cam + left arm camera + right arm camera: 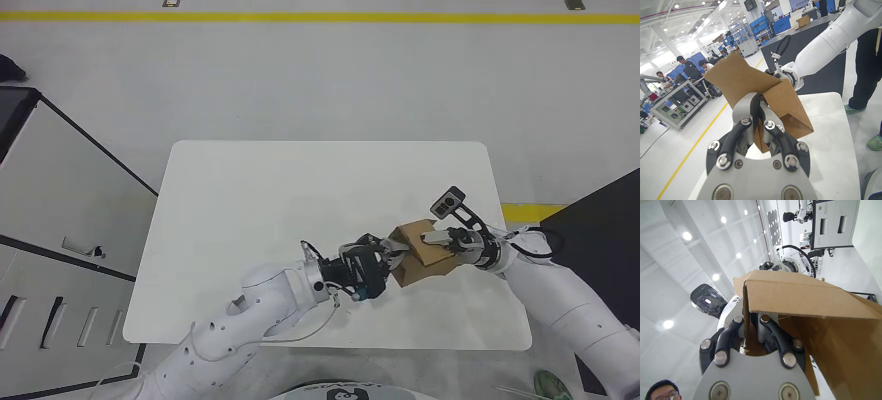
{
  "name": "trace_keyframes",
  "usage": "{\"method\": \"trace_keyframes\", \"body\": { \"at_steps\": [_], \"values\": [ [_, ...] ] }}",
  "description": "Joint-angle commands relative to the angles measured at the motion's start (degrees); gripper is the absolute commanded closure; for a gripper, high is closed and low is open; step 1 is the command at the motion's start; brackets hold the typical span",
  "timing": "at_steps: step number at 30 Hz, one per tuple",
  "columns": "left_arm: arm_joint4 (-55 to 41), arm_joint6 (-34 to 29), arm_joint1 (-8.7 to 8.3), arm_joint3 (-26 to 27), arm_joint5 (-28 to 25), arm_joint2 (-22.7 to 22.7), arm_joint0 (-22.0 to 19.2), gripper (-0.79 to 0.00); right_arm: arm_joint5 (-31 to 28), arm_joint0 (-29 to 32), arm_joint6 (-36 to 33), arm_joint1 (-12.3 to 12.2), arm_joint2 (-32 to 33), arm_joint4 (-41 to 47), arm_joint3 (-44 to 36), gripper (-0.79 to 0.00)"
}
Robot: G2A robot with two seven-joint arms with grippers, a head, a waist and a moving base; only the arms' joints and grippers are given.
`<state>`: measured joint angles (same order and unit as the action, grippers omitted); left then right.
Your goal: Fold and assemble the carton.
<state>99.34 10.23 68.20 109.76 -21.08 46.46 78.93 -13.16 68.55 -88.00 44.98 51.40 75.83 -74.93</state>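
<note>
The left pincer [758, 108] and right pincer [751, 321] each clamp the carton [422, 256] between them, over the white bench [300, 200] on a pale floor [320, 80].

Brown cardboard carton [424, 256] sitting half-assembled and tilting, one broad flap sticking up open, over right front part of tabletop [300, 200]. Left pincer [757, 106] and right pincer [751, 323] clamping thin panels on opposite sides.

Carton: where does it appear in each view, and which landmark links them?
Top view: carton by the table's near-right edge.
Left wrist view: straight ahead, clamped by left gripper.
Right wrist view: straight ahead, clamped by right gripper.
Landmark: both grippers holding it.
</note>
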Motion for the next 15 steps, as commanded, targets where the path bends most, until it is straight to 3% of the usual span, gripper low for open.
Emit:
{"method": "trace_keyframes", "body": {
  "at_steps": [1,15],
  "values": [
    [0.0,-0.1,0.01,0.1,0.3,0.2,0.0,0.0,-0.2,-0.1,0.0,-0.1,0.0,0.4,0.3,0.0],
    [3.9,1.8,-1.08,3.6,2.9,4.2,3.9,0.0,0.9,0.0,0.0,-0.7,-0.1,3.0,0.5,0.0]
  ]
}}
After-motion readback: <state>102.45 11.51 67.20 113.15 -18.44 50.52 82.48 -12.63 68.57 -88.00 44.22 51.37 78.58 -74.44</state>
